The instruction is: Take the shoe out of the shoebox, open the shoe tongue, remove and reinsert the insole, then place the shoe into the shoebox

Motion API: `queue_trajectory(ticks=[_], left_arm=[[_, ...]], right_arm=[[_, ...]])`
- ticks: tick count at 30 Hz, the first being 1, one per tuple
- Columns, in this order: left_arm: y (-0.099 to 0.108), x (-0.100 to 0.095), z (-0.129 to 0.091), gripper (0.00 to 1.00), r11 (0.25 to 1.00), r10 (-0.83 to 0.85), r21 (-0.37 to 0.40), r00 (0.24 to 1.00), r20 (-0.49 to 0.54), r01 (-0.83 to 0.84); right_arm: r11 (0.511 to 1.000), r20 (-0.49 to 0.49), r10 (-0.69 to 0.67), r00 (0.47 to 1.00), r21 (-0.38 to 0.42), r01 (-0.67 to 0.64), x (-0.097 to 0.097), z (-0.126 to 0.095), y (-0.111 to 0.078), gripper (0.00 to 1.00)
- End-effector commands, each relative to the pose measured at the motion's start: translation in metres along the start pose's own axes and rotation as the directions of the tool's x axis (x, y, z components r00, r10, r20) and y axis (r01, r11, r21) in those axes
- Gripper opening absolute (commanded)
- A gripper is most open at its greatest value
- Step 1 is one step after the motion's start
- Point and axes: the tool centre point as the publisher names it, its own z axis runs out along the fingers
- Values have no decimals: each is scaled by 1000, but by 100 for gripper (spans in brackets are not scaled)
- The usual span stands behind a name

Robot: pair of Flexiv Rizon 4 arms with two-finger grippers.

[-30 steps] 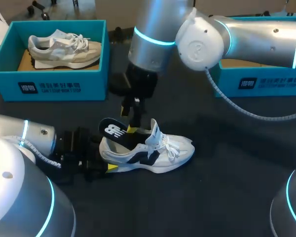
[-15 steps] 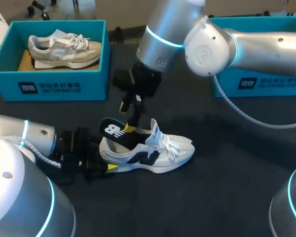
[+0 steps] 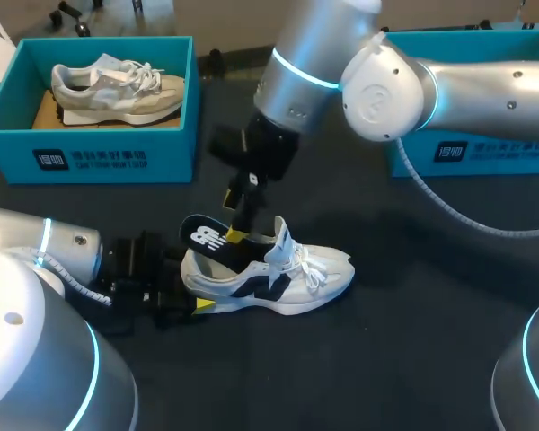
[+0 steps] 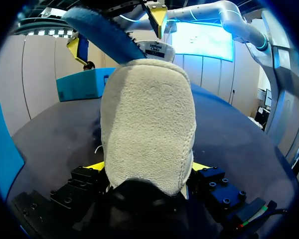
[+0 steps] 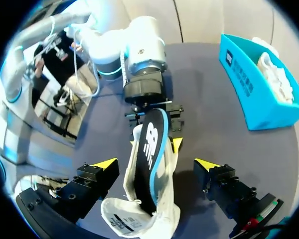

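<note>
Two shoes, two blue boxes, one insole and two arms are on or over a dark bench (image 3: 404,359). A white and black shoe (image 3: 283,274) lies on its sole near the middle of the bench, toe toward the right. A black insole (image 3: 205,237) sticks up and out of its heel end. A pale beige shoe (image 3: 117,88) lies inside the left box (image 3: 90,154) at the far left edge. The right box (image 3: 490,148) stands at the far right edge, and the right arm (image 3: 485,85) hides its inside. The white shoe is well apart from both boxes, with dark bench surface showing between them and on its near and right sides. The left gripper (image 4: 147,167) has its fingers closed against the two sides of the shoe's heel, low on the bench. The right gripper (image 5: 156,163) hangs above the heel with its fingers spread wide, one on each side of the insole, not touching it. Only the left wrist view shows the fuzzy back of the heel up close, filling the space between the yellow tips. Only the right wrist view shows the insole's top face along its whole length.
</note>
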Motion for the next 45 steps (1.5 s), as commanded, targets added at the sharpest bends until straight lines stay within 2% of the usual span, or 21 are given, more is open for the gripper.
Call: queue_trajectory(ticks=[1,7,8,9,10,11,12,13,14,20,27,31,33,37,45], left_arm=[[3,-3,5,0,1000,0,-5,1000,-2,0],[3,-3,5,0,1000,0,-5,1000,-2,0],[3,-3,5,0,1000,0,-5,1000,-2,0],[3,-3,5,0,1000,0,-5,1000,-2,0],[3,-3,5,0,1000,0,-5,1000,-2,0],[3,-3,5,0,1000,0,-5,1000,-2,0],[3,-3,5,0,1000,0,-5,1000,-2,0],[3,-3,5,0,1000,0,-5,1000,-2,0],[3,-3,5,0,1000,0,-5,1000,-2,0],[3,-3,5,0,1000,0,-5,1000,-2,0],[3,-3,5,0,1000,0,-5,1000,-2,0],[3,-3,5,0,1000,0,-5,1000,-2,0],[3,-3,5,0,1000,0,-5,1000,-2,0],[3,-3,5,0,1000,0,-5,1000,-2,0],[3,-3,5,0,1000,0,-5,1000,-2,0]], right_arm=[[999,-5,40,999,-31,-40,6,4,-6,100],[993,-25,105,994,-47,-106,14,10,-6,100],[993,-29,111,993,-48,-112,15,11,-6,94],[992,-38,118,992,-46,-119,15,13,-6,81],[992,-41,115,992,-52,-117,16,15,-5,74],[991,-46,118,992,-54,-120,16,17,-5,73],[990,-49,125,991,-60,-128,17,18,-5,67],[989,-51,129,990,-61,-132,18,20,-5,50],[988,-50,134,990,-66,-137,18,21,-5,47],[982,-72,151,986,-100,-158,22,30,-5,42],[980,-89,160,983,-109,-169,22,36,-6,36],[979,-96,161,982,-110,-171,20,38,-6,30],[979,-100,161,982,-110,-172,19,39,-6,18],[981,-125,143,982,-116,-158,16,41,-6,0],[977,-141,117,983,-164,-140,16,32,2,0]])
